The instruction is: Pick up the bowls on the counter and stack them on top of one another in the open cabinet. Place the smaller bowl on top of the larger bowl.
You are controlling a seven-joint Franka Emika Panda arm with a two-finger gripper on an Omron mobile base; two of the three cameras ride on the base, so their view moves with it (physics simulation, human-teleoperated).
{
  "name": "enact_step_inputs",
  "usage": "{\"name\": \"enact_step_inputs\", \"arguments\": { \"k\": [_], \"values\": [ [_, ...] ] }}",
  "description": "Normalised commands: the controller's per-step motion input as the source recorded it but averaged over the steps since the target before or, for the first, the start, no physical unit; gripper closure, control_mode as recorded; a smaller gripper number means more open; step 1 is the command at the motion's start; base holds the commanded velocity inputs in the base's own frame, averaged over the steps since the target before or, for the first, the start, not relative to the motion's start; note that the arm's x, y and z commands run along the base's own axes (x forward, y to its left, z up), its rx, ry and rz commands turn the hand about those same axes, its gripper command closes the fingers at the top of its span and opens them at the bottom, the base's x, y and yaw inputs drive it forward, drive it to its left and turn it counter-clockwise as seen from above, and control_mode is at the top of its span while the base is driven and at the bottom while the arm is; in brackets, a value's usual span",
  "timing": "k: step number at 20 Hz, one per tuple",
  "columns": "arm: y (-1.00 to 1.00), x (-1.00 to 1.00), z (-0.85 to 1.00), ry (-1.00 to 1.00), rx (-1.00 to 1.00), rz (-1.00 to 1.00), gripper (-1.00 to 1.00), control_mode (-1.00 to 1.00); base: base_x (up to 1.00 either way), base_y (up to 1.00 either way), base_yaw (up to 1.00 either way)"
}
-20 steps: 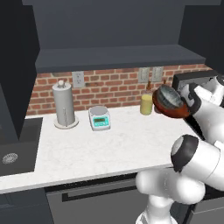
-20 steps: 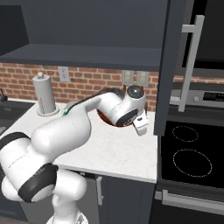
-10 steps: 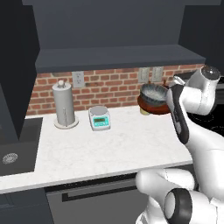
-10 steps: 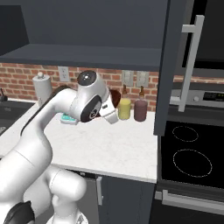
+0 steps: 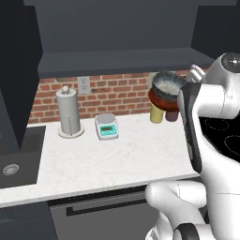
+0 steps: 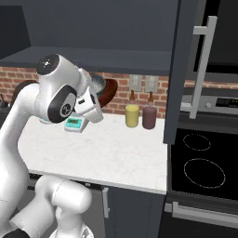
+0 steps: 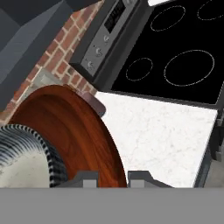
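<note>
The larger bowl (image 5: pixel 161 101), glossy red-brown, hangs in the air above the right end of the counter (image 5: pixel 103 159), just under the open cabinet's shelf floor (image 5: pixel 117 63). The smaller bowl (image 5: pixel 168 83), dark grey with a pale speckled inside, sits inside it. In the hand view my gripper (image 7: pixel 111 179) is shut on the rim of the larger bowl (image 7: pixel 74 127), with the smaller bowl (image 7: pixel 22 162) at the lower left. From the right base, the larger bowl (image 6: pixel 110 90) and the smaller bowl (image 6: pixel 98 83) peek out behind my white hand.
A paper towel holder (image 5: pixel 69 112) and a small scale (image 5: pixel 106 126) stand on the left of the counter. A yellow bottle (image 6: pixel 132 115) and a dark red bottle (image 6: pixel 149 116) stand against the brick wall. A tall dark panel (image 6: pixel 179 69) and a black stovetop (image 6: pixel 200 162) are to the right. A sink (image 5: pixel 9 168) lies far left.
The arm has swung left and upward with both bowls, lifting them from near the stove side to just below the cabinet shelf. The fingers have tightened slightly.
</note>
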Motion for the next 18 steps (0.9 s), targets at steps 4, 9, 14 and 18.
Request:
{"name": "enact_step_inputs", "arguments": {
  "k": [4,9,14,18],
  "values": [
    [0.12,-0.02,0.82,-0.02,0.07,-0.15,1.00,-1.00,0.00,0.00,0.00],
    [0.00,0.05,0.00,-0.07,0.26,-0.13,1.00,-1.00,0.00,0.00,0.00],
    [0.00,0.00,-0.22,-0.22,0.30,0.00,1.00,-1.00,0.00,0.00,0.00],
    [0.11,0.17,-0.06,-0.12,0.07,0.00,1.00,-1.00,0.00,0.00,0.00]
  ]
}}
